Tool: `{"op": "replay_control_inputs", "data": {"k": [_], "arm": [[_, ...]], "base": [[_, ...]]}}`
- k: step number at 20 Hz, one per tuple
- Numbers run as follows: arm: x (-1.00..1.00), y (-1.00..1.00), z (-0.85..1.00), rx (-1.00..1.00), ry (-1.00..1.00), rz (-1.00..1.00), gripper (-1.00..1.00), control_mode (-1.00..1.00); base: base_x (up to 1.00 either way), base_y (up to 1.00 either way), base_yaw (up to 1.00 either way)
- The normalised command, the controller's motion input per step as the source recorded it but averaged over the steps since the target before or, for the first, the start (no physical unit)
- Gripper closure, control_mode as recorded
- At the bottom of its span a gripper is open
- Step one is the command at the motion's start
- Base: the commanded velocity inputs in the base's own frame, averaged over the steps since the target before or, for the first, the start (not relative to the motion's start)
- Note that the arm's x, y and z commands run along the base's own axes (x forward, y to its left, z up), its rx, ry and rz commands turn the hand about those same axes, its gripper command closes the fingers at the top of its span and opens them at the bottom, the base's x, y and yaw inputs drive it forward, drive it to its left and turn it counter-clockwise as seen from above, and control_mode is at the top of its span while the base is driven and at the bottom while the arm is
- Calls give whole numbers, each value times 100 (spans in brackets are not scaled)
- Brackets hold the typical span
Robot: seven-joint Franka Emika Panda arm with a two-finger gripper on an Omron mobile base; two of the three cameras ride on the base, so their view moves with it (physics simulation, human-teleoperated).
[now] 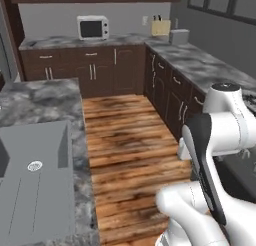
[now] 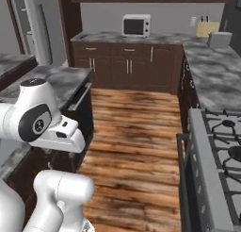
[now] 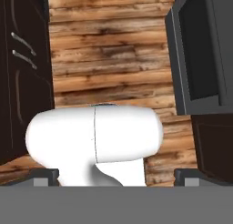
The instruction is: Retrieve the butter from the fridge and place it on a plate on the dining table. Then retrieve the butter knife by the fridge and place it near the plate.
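My gripper (image 3: 116, 176) points down at the wooden floor. Its two dark fingertips (image 3: 45, 175) stand far apart at the bottom of the hand view, open, with nothing between them. The fridge (image 2: 34, 23) is the tall light-grey appliance at the far left, its door closed behind the dark bar handle. The sink counter (image 1: 45, 97) is the marbled island on the left with an inset sink (image 1: 35, 180); its corner (image 2: 61, 80) sits beside my arm. The butter, the plate and the butter knife are out of view.
A wooden floor aisle (image 1: 130, 140) runs between the island and the dark cabinets (image 1: 170, 95). A stove (image 2: 221, 141) with its oven door (image 3: 191, 59) stands on the right. A microwave (image 1: 93, 27), a knife block (image 1: 161, 26) and a toaster (image 1: 179, 36) line the back counter.
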Motion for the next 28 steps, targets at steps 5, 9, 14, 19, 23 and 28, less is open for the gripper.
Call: {"op": "replay_control_inputs", "data": {"k": [5,9,14,19,23,28], "arm": [[0,0,0,0,0,0,-100,100],[0,0,0,0,0,0,-100,100],[0,0,0,0,0,0,-100,100],[0,0,0,0,0,0,-100,100],[0,0,0,0,0,0,-100,100],[0,0,0,0,0,0,-100,100]], "base": [[100,-37,0],[100,-18,0],[100,-13,0],[100,-18,0],[100,-8,0],[100,0,-2]]}}
